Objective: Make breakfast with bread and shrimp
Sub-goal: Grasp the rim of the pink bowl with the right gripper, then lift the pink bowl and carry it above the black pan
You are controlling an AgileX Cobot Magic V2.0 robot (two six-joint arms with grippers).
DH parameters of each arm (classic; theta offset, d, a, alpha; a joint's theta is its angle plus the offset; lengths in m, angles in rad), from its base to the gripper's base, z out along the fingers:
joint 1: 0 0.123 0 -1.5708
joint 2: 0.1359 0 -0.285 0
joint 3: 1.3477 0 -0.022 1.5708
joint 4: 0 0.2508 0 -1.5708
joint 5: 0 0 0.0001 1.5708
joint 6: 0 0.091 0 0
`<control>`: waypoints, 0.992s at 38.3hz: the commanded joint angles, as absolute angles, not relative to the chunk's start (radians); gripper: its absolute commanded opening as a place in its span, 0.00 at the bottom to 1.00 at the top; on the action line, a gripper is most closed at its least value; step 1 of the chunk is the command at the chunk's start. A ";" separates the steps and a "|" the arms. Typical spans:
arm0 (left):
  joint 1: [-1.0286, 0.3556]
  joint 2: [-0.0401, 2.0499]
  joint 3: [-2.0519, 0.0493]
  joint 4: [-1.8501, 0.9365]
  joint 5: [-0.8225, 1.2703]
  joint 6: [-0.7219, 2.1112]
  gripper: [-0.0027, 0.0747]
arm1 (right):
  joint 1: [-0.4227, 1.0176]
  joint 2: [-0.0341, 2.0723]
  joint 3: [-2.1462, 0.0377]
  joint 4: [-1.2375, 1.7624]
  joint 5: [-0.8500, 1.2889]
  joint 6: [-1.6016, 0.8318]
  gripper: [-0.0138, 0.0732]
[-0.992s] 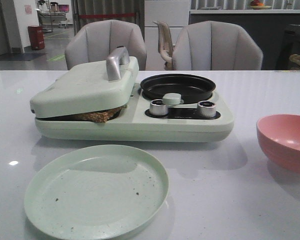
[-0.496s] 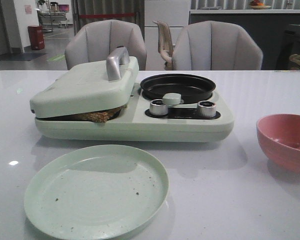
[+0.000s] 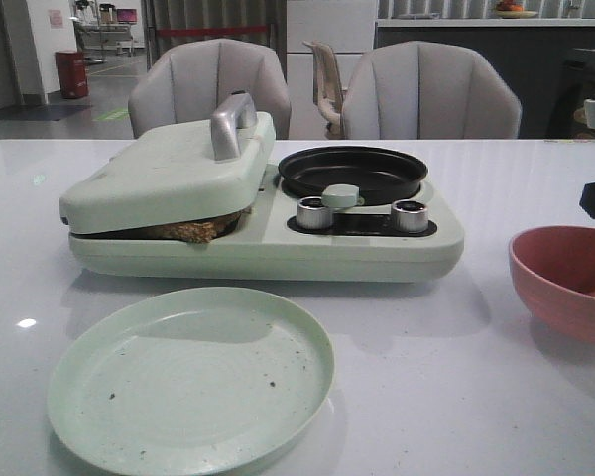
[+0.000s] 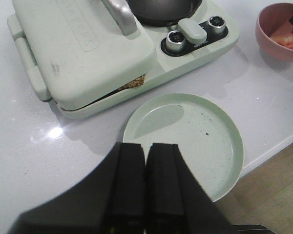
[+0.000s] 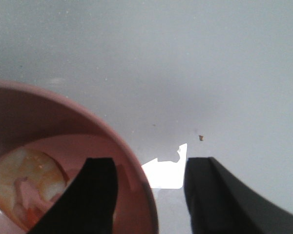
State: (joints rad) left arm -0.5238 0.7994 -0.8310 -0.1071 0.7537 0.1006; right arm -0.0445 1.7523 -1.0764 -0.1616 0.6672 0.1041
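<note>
The bread (image 3: pixel 193 230) is clamped under the shut lid of the pale green breakfast maker (image 3: pixel 169 169); only a brown crust edge sticks out, also seen in the left wrist view (image 4: pixel 133 84). The shrimp (image 5: pixel 22 183), orange and white pieces, lie in the pink bowl (image 5: pixel 112 136) at the right of the table (image 3: pixel 535 243). My right gripper (image 5: pixel 150 166) is open and hangs over the bowl's rim, one finger above the inside and one outside. My left gripper (image 4: pixel 145 151) is shut and empty, above the near edge of the pale green plate (image 4: pixel 185 141).
The breakfast maker has a black round pan (image 3: pixel 352 171) and two metal knobs (image 3: pixel 314 212) on its right half, and a metal lid handle (image 3: pixel 230 124). The empty plate (image 3: pixel 190 375) lies in front of it. Two grey chairs (image 3: pixel 431 94) stand behind the table.
A dark part of my right arm has come into the front view at the right edge above the bowl, and the bowl now lies in shadow. Nothing else has moved.
</note>
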 commanded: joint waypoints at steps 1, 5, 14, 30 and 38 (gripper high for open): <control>-0.532 0.798 -0.858 -0.120 0.677 0.091 0.16 | -0.052 1.717 -1.107 -0.178 0.651 0.094 0.53; -0.532 0.798 -0.858 -0.120 0.677 0.091 0.16 | -0.052 1.718 -1.107 -0.178 0.651 0.094 0.34; -0.532 0.798 -0.858 -0.113 0.677 0.091 0.16 | -0.043 1.667 -1.123 -0.178 0.650 0.019 0.20; -0.532 0.798 -0.858 -0.113 0.677 0.091 0.16 | 0.192 1.580 -1.513 -0.422 0.649 -0.108 0.21; -0.532 0.798 -0.858 -0.113 0.677 0.091 0.16 | 0.400 1.675 -1.662 -0.913 0.647 0.084 0.21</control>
